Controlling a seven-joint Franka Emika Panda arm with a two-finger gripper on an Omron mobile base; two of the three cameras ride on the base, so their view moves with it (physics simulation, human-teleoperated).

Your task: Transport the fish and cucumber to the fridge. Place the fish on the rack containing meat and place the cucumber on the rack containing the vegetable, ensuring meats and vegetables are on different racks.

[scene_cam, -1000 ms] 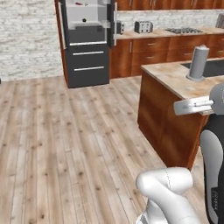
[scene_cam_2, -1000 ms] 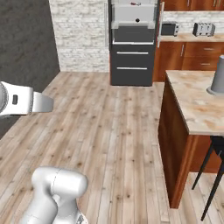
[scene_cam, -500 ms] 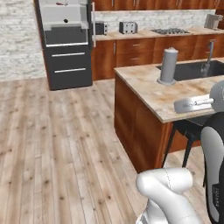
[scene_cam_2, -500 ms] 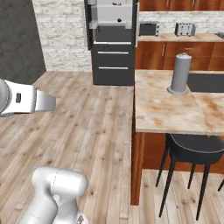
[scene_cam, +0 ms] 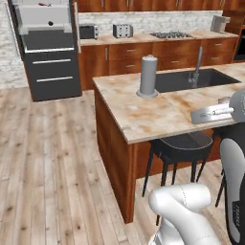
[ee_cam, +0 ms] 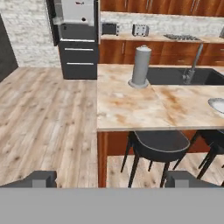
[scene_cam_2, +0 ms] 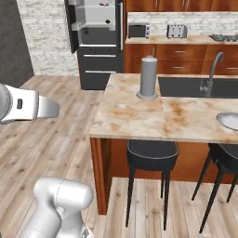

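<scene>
Home kitchen: island counter (ee_cam: 131, 109) with sink (ee_cam: 192, 78) ahead of the jaws, fridge (ee_cam: 78, 35), toaster (ee_cam: 140, 29), stools (ee_cam: 159, 146) beneath.

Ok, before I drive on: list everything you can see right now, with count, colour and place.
fridge: one, black, doors open, white interior, far left against the wall
meat: one, red, upper fridge shelf
island counter: one, beige marble top on red-brown wood, centre
paper towel roll: one, grey, upright on the island by the sink
sink: one, dark, set in the island, with grey faucet
bowl: one, grey, island's right edge
stools: two, black, under the island's overhang
microwave: one, dark, back counter
toaster: one, silver, back counter
gripper: one, dark fingertips, apart, holding nothing
</scene>
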